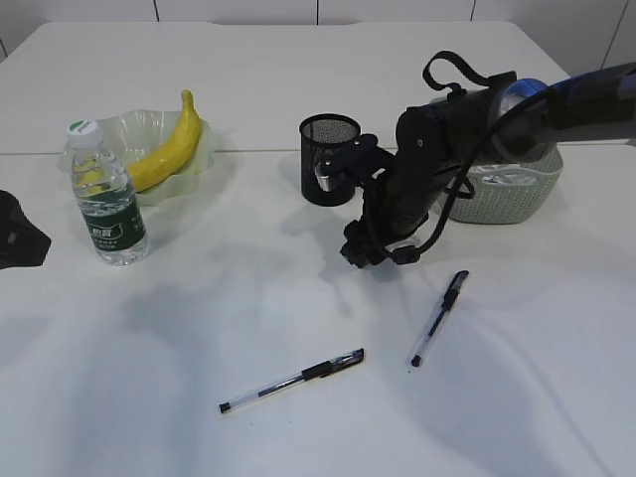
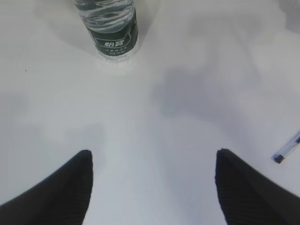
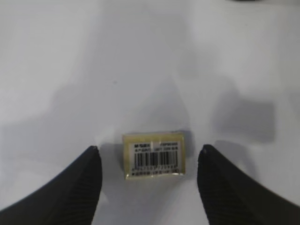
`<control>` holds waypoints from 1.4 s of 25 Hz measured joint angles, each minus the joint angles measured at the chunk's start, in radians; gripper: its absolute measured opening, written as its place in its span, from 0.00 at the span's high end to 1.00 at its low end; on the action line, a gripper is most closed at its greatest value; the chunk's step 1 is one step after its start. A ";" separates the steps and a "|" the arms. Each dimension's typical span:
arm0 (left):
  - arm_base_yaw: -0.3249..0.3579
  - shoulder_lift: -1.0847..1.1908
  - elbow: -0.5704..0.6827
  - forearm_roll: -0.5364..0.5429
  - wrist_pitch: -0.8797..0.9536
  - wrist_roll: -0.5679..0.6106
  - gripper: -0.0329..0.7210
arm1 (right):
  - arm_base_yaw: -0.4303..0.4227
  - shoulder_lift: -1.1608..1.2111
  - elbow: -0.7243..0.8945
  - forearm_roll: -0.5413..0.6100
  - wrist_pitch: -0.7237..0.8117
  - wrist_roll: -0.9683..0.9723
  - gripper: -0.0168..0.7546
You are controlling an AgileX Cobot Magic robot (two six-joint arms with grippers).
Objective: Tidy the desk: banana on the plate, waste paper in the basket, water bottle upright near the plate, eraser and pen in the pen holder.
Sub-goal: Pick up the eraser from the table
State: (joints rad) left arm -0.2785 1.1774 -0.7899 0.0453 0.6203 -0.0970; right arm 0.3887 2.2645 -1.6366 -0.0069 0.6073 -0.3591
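Eraser [image 3: 153, 155] lies between our right gripper's [image 3: 149, 161] spread tips, long axis spanning gap; left gripper [image 2: 153, 161] parted, farther off

Exterior view slanted down from chest height across the surface [image 1: 298, 60], both wrist views close, facing steeply down, left wrist sharing the water bottle [image 1: 104, 194] with exterior
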 joint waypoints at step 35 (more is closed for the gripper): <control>0.000 0.000 0.000 0.004 0.012 0.000 0.24 | 0.000 0.020 -0.011 0.081 -0.017 -0.004 0.60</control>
State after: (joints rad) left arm -0.2785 1.1774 -0.7899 0.0490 0.6327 -0.0965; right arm 0.3887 2.2847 -1.6475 0.0745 0.5908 -0.3631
